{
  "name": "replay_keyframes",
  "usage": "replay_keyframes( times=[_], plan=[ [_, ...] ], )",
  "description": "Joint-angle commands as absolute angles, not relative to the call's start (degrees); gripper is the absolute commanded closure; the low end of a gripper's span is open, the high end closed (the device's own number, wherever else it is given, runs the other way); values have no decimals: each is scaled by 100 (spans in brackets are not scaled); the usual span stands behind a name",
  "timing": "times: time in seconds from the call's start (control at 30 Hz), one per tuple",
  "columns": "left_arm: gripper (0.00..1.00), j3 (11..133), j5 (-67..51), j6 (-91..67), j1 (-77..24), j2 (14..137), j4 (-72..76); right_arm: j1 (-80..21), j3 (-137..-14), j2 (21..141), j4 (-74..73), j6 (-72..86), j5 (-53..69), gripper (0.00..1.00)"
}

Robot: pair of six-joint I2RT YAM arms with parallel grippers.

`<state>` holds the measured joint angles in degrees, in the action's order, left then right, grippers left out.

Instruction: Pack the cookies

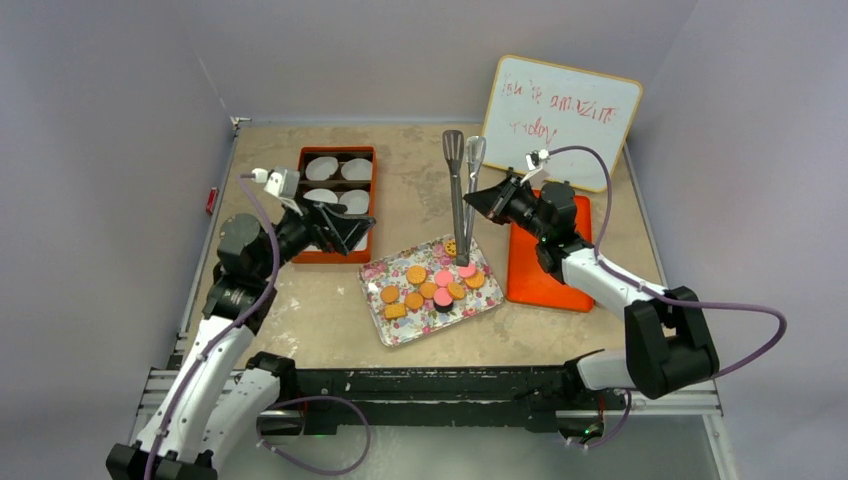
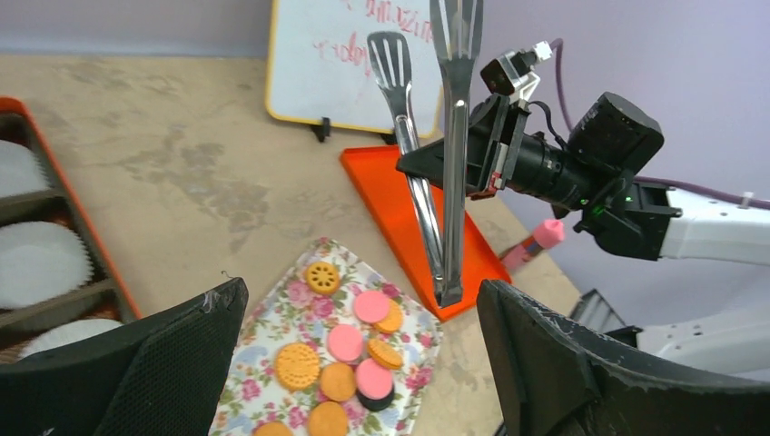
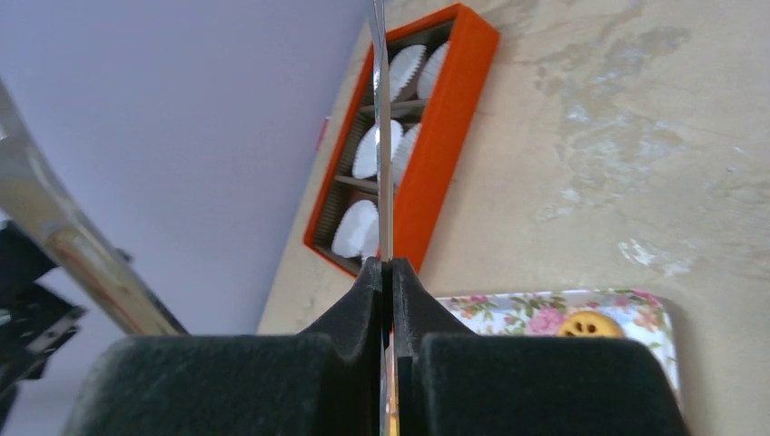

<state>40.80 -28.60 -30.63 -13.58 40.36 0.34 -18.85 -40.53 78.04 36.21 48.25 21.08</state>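
Observation:
The cookies, round orange-tan and pink with one dark, one square and one yellow patterned, lie on a floral tray mid-table. In the left wrist view the cookies lie between and below my open fingers. My left gripper is open and empty, between the orange box and the tray. My right gripper is shut on one arm of metal tongs. It holds them upright, slotted ends up and joined end low over the tray's far corner. The right wrist view shows the thin blade pinched in the gripper and the yellow cookie.
The orange box holds white paper cups in compartments at the left. An orange lid lies flat right of the tray. A whiteboard with red writing stands at the back right. The grey walls are close on both sides.

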Motion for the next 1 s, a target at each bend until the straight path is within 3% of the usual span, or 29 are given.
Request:
replay_keyframes(
  times=[0.0, 0.27, 0.97],
  plan=[
    [4, 3775, -3569, -4014, -1393, 4385, 1283, -1916, -3934, 7660, 4774, 5495, 2575, 100],
    [4, 3661, -3787, -5106, -1713, 5119, 2612, -1947, -3841, 7751, 5701, 6180, 2906, 100],
    [6, 4007, -3542, -5881, -2846, 6930, 4315, -2268, -4119, 8030, 6346, 6739, 3110, 100]
  ],
)
